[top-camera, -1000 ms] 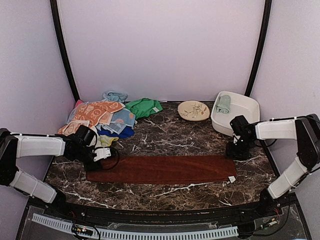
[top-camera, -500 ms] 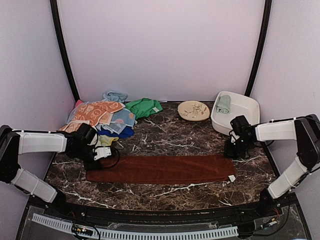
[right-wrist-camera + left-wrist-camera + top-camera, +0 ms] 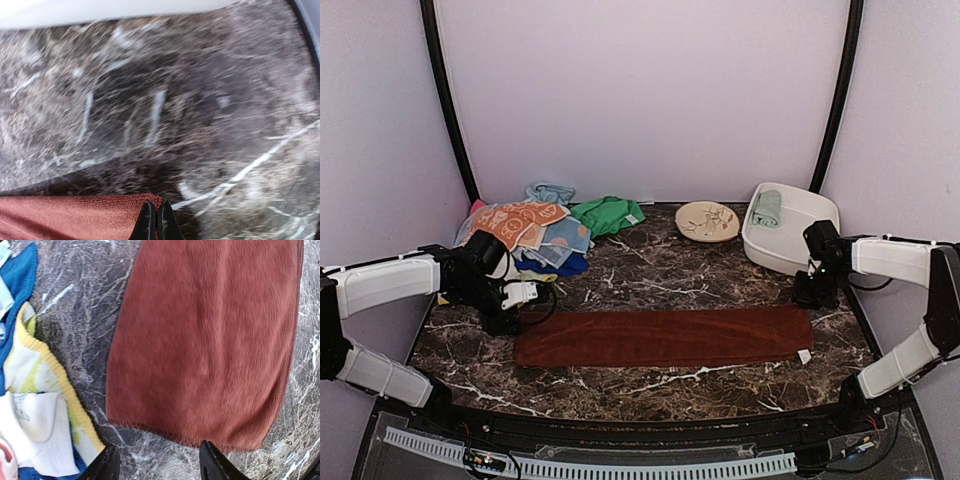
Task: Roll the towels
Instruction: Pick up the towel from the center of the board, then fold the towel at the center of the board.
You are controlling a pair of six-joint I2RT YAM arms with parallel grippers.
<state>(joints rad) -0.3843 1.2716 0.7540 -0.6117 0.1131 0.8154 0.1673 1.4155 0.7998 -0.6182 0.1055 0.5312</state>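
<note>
The dark maroon-brown towel (image 3: 660, 337) lies flat as a long strip across the front of the marble table. My right gripper (image 3: 812, 298) is at its far right corner; in the right wrist view the gripper (image 3: 154, 210) is shut, pinching that towel corner (image 3: 75, 217). My left gripper (image 3: 505, 322) is just off the towel's left end. In the left wrist view it (image 3: 157, 460) is open and empty, with the towel's hem (image 3: 210, 340) just ahead of its fingertips. A pale mint-green towel (image 3: 766, 208) lies rolled in the white bin.
A heap of coloured towels (image 3: 520, 235) lies at the back left, and its edge (image 3: 30, 390) is close beside my left gripper. A green cloth (image 3: 608, 214) and a patterned plate (image 3: 707, 221) sit at the back. The white bin (image 3: 765, 255) stands just behind my right gripper.
My right gripper has moved right, dragging the maroon towel that way. The towel's left end has slid away from my left gripper, which has risen slightly.
</note>
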